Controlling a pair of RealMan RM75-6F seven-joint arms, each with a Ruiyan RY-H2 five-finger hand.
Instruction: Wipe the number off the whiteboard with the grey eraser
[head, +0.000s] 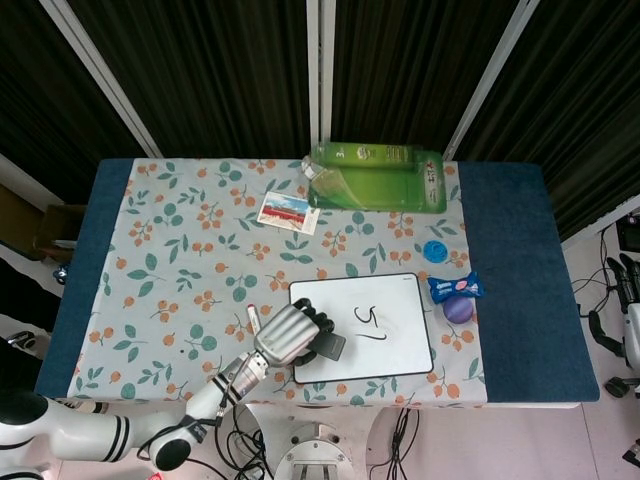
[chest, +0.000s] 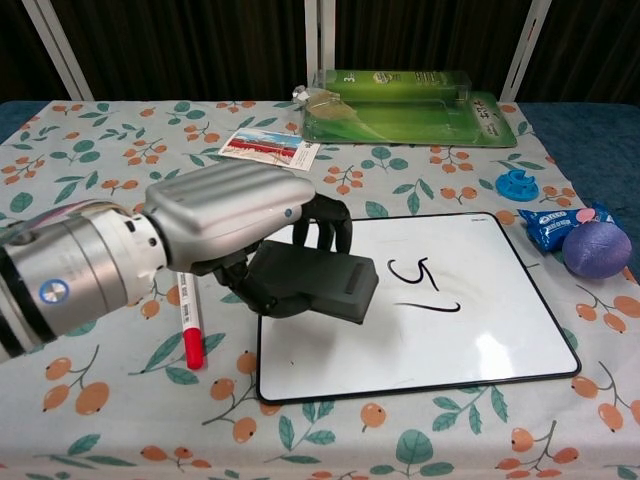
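My left hand (head: 290, 335) (chest: 235, 215) grips the grey eraser (head: 330, 346) (chest: 315, 283) and holds it over the left part of the whiteboard (head: 395, 355) (chest: 480, 340). The eraser lies just left of the black number (head: 367, 322) (chest: 420, 285) written near the board's middle; whether it touches the surface I cannot tell. The hand and eraser hide the board's left side. My right hand (head: 630, 300) shows only as a sliver at the right edge of the head view, off the table; its fingers are not readable.
A red-capped marker (chest: 187, 310) lies left of the board, partly under my left arm. A purple ball (chest: 595, 248), blue wrapper (chest: 550, 225) and blue cap (chest: 517, 183) sit right of it. A green package (chest: 400, 105) and a card (chest: 270, 147) lie behind.
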